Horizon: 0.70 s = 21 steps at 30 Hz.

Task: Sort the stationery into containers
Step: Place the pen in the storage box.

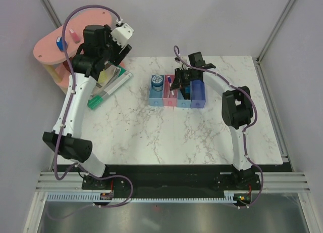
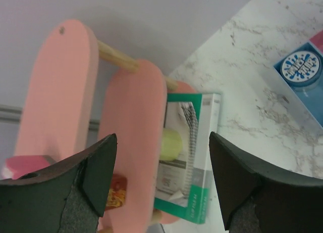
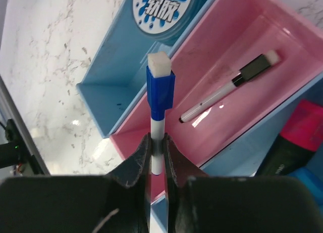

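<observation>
1. Pinched a blue-capped pen by its white barrel in the right gripper, jaws drawn narrow around it.
2. Held that pen cap-outward above the row of bins, the cap lined up in the wrist view with the wall between the light blue bin and the pink bin.
3. Found a thin pen lying flat and slantwise on the pink bin's floor.
4. Saw the pot standing in the light blue bin, printed lid up.
5. Glimpsed a pink-capped marker in the blue bin, at the right edge of the wrist view.
6. Spread the left gripper wide, gripping nothing, up beside the shelf at the table's far-left corner.
7. Caught the book lying on the shelf's bottom tier, well apart from the bins.
8. Could not tell for sure what the small blue and pink pieces on the shelf's top tier were.
</observation>
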{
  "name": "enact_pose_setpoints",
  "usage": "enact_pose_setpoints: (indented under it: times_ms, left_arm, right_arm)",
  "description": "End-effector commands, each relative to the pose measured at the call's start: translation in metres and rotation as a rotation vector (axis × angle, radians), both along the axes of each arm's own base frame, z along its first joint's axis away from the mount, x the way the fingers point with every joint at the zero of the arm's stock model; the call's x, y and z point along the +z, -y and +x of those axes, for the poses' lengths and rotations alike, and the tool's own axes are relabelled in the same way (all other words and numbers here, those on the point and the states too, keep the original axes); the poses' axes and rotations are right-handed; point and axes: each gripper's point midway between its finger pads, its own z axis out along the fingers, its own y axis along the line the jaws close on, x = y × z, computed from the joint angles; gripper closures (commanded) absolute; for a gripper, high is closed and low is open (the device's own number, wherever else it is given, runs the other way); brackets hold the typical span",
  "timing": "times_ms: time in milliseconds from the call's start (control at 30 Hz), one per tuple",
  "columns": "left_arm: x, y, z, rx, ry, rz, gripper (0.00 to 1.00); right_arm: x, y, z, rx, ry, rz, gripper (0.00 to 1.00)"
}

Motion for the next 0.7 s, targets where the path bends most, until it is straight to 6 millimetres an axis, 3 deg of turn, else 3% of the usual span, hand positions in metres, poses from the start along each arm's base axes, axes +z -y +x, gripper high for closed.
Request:
enact_pose_setpoints:
  times_ms: [0, 133, 200, 367, 433, 667]
  left_arm:
    - [-0.021, -0.025, 0.002, 0.121, -0.167, -0.155, 0.21]
    - [-0.015, -0.057, 0.019, 0.233, -0.192, -0.253, 0.23]
    - [-0.011, -0.074, 0.025, 0.276, -0.188, -0.278, 0.21]
    - [-0.001, -0.101, 0.027, 0.361, -0.145, -0.318, 0.18]
    - [0.01, -0.119, 0.026, 0.426, -0.097, -0.334, 0.17]
    - [0.042, -0.125, 0.023, 0.411, 0.033, -0.381, 0.18]
  right_arm:
    - [0.005, 0.004, 0.022, -0.036, 0.119, -0.04, 0.92]
    - [-0.004, 0.006, 0.025, -0.04, 0.116, -0.055, 0.91]
    - [-0.008, 0.007, 0.025, -0.037, 0.122, -0.065, 0.86]
    - [-0.002, 0.008, 0.019, -0.021, 0.133, -0.06, 0.52]
    - [0.002, 0.008, 0.016, -0.009, 0.141, -0.057, 0.48]
    - [0.03, 0.009, -0.003, 0.024, 0.164, -0.021, 0.37]
